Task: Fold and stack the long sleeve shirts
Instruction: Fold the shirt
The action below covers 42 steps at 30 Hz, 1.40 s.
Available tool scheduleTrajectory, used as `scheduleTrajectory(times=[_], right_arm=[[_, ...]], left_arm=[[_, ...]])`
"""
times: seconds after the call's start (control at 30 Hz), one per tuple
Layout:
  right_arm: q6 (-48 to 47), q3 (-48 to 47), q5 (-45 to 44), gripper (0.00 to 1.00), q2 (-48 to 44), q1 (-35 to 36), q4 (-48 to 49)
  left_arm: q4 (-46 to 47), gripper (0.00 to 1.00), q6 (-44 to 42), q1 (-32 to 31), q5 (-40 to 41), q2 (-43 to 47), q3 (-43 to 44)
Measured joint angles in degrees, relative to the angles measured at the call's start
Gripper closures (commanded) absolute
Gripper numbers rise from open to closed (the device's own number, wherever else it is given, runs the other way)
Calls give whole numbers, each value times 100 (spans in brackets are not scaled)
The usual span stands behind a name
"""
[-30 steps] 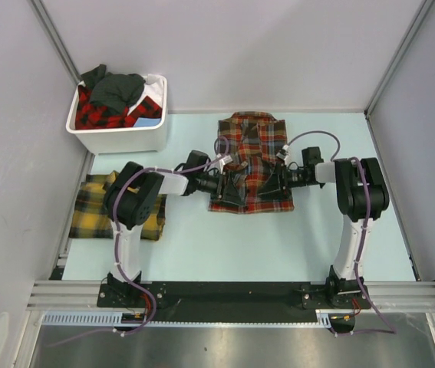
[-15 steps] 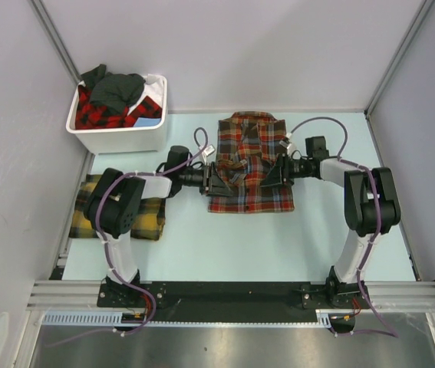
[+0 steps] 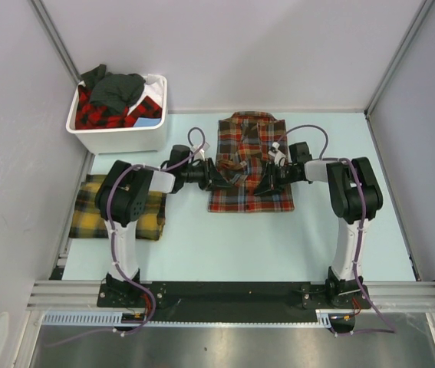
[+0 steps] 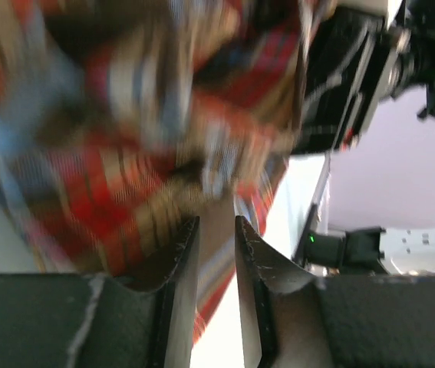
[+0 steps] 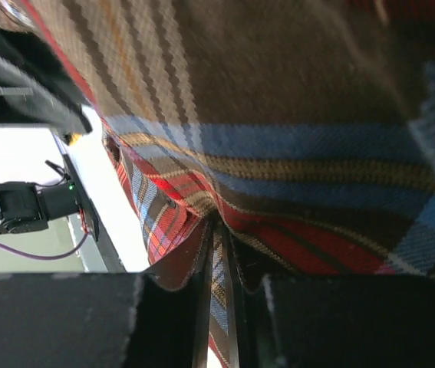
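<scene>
While both my grippers bear on the red shirt (image 3: 248, 198), it lies flat at the centre of the table (image 3: 202, 245), long axis running 12 to 6, collar at 12. My left gripper (image 3: 219, 175) comes in from 9 at the shirt's left edge, about mid-length; my right gripper (image 3: 267, 179) comes in from 3 and sits further in over the right half. The right wrist view shows the fingers (image 5: 179, 307) drawn together on a raised ridge of the plaid, so that side is clamped on cloth. The left wrist view is blurred, but a strip of plaid runs down the narrow gap between the fingers (image 4: 175, 268), and I judge that side still part open. The yellow shirt (image 3: 94, 211) lies folded at 9 from the red one, well apart and partly under my left arm; if the stack is to form there, the carry runs toward 9 and the left arm is nearer. The bin (image 3: 117, 139) stands at 10 on the table, apart from both shirts. It holds a red-black shirt (image 3: 94, 115) with a grey shirt (image 3: 117, 88) heaped on top, rising above the rim. A patch of white and a patch of blue show at its right side; I cannot tell what they are.
</scene>
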<state>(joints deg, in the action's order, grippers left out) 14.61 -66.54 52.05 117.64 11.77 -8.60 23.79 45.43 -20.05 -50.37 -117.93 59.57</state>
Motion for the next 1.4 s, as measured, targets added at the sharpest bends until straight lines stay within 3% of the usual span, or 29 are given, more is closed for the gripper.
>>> scheduleTrajectory(times=[0.4,0.63,0.83,0.93,0.97,1.0,1.03,1.2,1.4], right_arm=[[-181,-426,-7,81,225,22,-334],[-251,-496,138,71,153,28,-341],[-225,-741,142,65,-101,-26,-264],[-264,-798,280,32,-428,-160,-361],[-310,-763,372,26,-570,-205,-433],[-382,-680,470,17,-737,-243,-540],[-461,-555,570,2,-918,-282,-671],[-461,345,1126,0,-1578,-118,-828],[-192,850,1432,0,-1106,96,-619]], left_arm=[[-42,62,-83,-2,308,-1189,2306],[225,44,-275,0,326,-1416,3056],[175,29,-551,70,195,-457,2072],[103,16,-564,87,-46,363,1255],[44,13,-581,81,-175,601,1047],[-44,3,-595,48,-299,802,870],[-105,1,-599,-9,-398,966,706],[-201,1,-520,-669,-658,1266,-153],[151,1,-57,-1161,-745,686,-433]])
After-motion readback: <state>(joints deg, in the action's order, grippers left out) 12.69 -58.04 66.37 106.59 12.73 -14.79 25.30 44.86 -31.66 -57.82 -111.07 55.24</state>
